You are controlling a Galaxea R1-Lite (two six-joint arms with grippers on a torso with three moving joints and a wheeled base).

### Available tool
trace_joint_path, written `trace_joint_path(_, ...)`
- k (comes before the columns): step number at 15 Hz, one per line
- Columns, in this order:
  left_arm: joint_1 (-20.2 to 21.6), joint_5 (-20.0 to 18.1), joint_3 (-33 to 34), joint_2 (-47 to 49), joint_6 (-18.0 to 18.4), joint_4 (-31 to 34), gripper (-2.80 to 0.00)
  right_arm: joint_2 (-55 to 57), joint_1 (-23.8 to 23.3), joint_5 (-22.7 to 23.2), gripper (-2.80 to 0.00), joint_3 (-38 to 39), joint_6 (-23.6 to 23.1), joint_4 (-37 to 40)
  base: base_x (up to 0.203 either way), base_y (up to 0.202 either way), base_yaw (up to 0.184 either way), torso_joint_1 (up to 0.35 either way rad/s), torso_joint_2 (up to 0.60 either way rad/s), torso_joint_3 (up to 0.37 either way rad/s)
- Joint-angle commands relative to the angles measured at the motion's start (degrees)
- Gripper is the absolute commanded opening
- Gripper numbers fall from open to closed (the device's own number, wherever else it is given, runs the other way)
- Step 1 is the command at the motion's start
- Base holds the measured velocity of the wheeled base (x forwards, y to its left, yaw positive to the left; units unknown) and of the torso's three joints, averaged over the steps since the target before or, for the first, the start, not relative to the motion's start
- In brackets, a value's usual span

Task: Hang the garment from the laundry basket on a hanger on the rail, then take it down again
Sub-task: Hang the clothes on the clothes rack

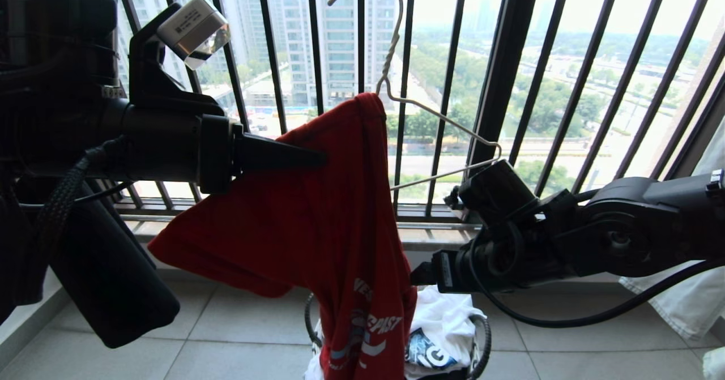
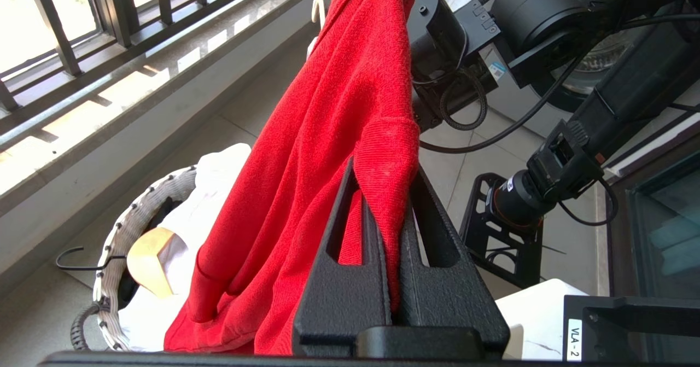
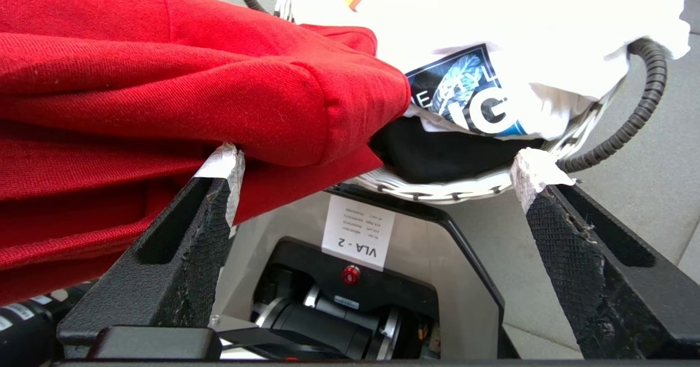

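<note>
Laundry basket (image 1: 481, 340) holds white and black clothes — left gripper (image 2: 385, 192) clenches the red garment (image 1: 317, 227); right gripper (image 3: 377, 164) released.

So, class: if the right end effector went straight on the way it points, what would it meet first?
Probably the red T-shirt, close by one fingertip of the open right end effector; behind it, the laundry basket rim. Depth unclear.

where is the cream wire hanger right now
In the head view the cream wire hanger hangs centre frame before the black window railing, its left side under the red T-shirt, its bare right end just above the right arm.
</note>
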Motion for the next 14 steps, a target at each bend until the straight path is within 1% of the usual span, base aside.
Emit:
trace_joint_path(1, 0.0, -0.3, 0.0, 0.1, 0.0, 0.0, -2.8, -0.1, 0.0, -4.4, 0.0, -0.1, -1.3, 0.0, 0.0, 0.0, 0.0, 0.0, 0.0, 0.0)
trace_joint_path(2, 0.0, -0.3, 0.0, 0.1, 0.0, 0.0, -2.8, -0.2, 0.0, -6.9, 0.0, 0.0, -2.2, 0.1, 0.0, 0.0, 0.0, 0.0, 0.0, 0.0)
trace_joint_path(4, 0.0, -0.3, 0.0, 0.1, 0.0, 0.0, -2.8, -0.4, -0.1, -9.3, 0.0, 0.0, -2.9, 0.0, 0.0, 0.0, 0.0, 0.0, 0.0, 0.0)
trace_joint_path(5, 0.0, -0.3, 0.0, 0.1, 0.0, 0.0, -2.8, -0.8, -0.1, -9.1, 0.0, 0.0, -2.7, -0.1, 0.0, 0.0, 0.0, 0.0, 0.0, 0.0)
trace_joint_path(6, -0.1, -0.3, 0.0, 0.1, 0.1, 0.0, -2.8, -2.2, 0.0, -7.8, 0.0, 0.0, -2.4, -0.4, 0.0, 0.0, 0.0, 0.0, 0.0, 0.0)
trace_joint_path(8, -0.1, -0.3, 0.0, 0.2, 0.1, 0.0, -2.8, -3.0, 0.0, -4.1, 0.0, 0.1, -2.2, -0.5, 0.0, 0.0, 0.0, 0.0, 0.0, 0.0)
trace_joint_path(9, 0.0, -0.3, 0.0, 0.1, 0.1, 0.0, -2.8, -3.1, 0.0, -3.0, 0.0, 0.1, -2.1, -0.6, 0.0, 0.0, 0.0, 0.0, 0.0, 0.0)
trace_joint_path(14, 0.0, -0.3, 0.0, 0.1, 0.1, 0.0, -2.8, -2.4, 0.0, -3.8, 0.0, 0.3, -2.8, -0.5, 0.0, 0.0, 0.0, 0.0, 0.0, 0.0)
